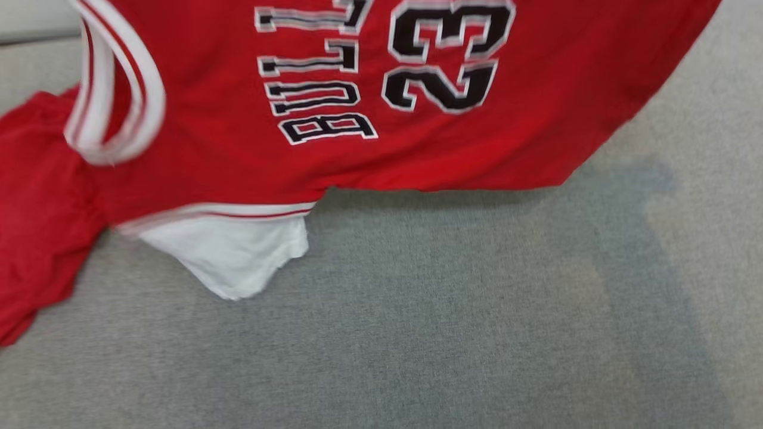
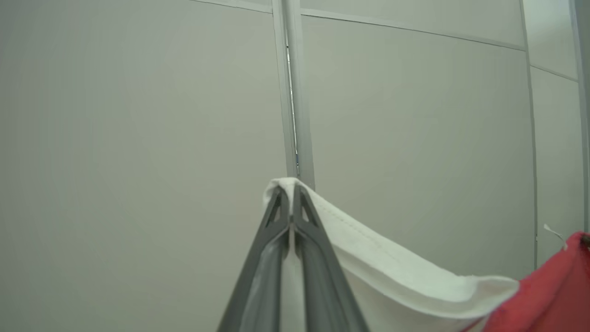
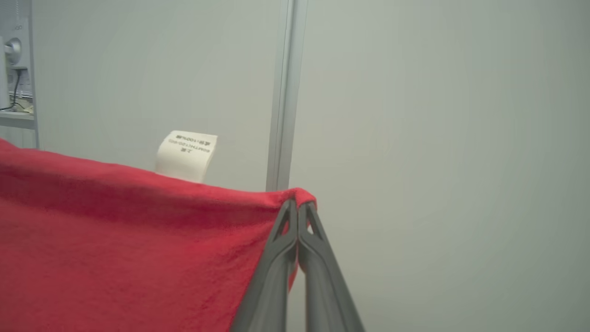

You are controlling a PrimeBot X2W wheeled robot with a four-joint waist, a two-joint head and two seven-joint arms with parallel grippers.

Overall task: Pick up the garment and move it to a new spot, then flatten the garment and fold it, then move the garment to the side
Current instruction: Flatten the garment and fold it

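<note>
The garment (image 1: 369, 149) is a red jersey with black "BULLS" and "23" lettering, white-trimmed openings and a white inner part (image 1: 232, 256). It hangs sideways across the top of the head view, its lower parts resting on the grey surface (image 1: 447, 328). In the left wrist view my left gripper (image 2: 291, 193) is shut on a white edge of the garment (image 2: 392, 272), lifted in front of a wall. In the right wrist view my right gripper (image 3: 297, 207) is shut on a red corner of the garment (image 3: 138, 240), with a white care label (image 3: 186, 154) standing up behind the edge.
A pale panelled wall (image 2: 138, 138) with a vertical metal strip (image 2: 292, 92) stands behind both grippers. A shelf with a small device (image 3: 14, 74) sits at the far left of the right wrist view. The grey surface stretches wide below the garment, with a shadow (image 1: 644, 250) on it.
</note>
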